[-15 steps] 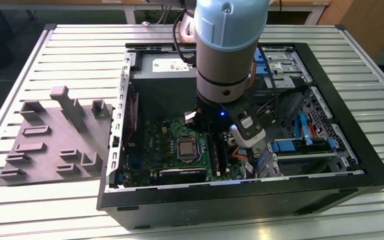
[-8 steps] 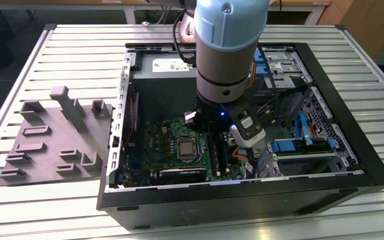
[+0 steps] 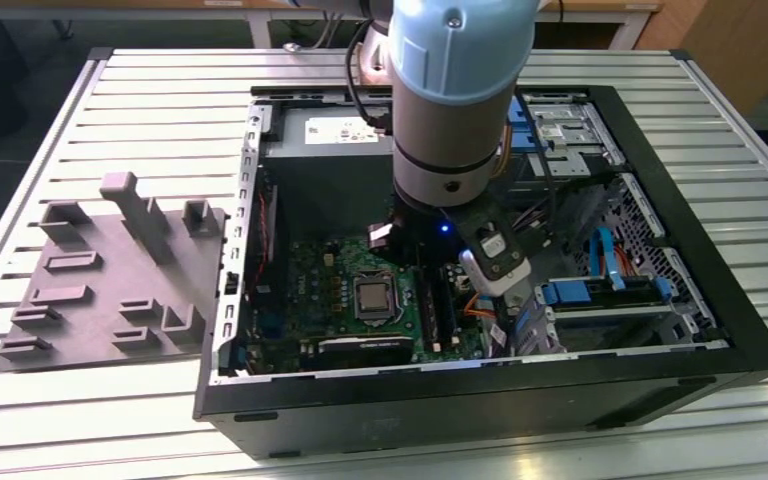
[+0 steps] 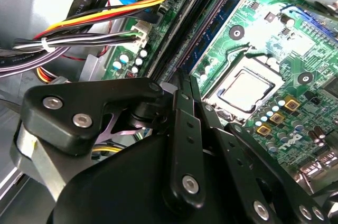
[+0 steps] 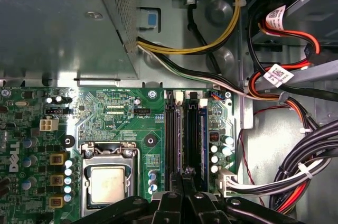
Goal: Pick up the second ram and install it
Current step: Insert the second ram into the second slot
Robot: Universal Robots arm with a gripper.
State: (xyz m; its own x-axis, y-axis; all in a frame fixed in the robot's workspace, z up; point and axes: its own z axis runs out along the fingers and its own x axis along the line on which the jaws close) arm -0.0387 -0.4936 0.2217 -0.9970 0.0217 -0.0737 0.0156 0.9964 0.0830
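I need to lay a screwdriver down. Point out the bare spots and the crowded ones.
Bare: ribbed table behind the grey tray, and the strip in front of the computer case. Crowded: inside the case, around the gripper, circuit board and cables.

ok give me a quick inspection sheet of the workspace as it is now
surface: slatted metal table carrying an open computer case
job's things: a memory stick stands in the slots of the motherboard; cannot tell if it is the second ram
clutter: grey tray with upright posts, on the table at the exterior view's left of the case
grippers: pincer is down inside the case, its tip at the memory slots
cables: wire bundles in black, red and yellow lie beside the motherboard, apart from the slots
surroundings: wooden furniture behind the table
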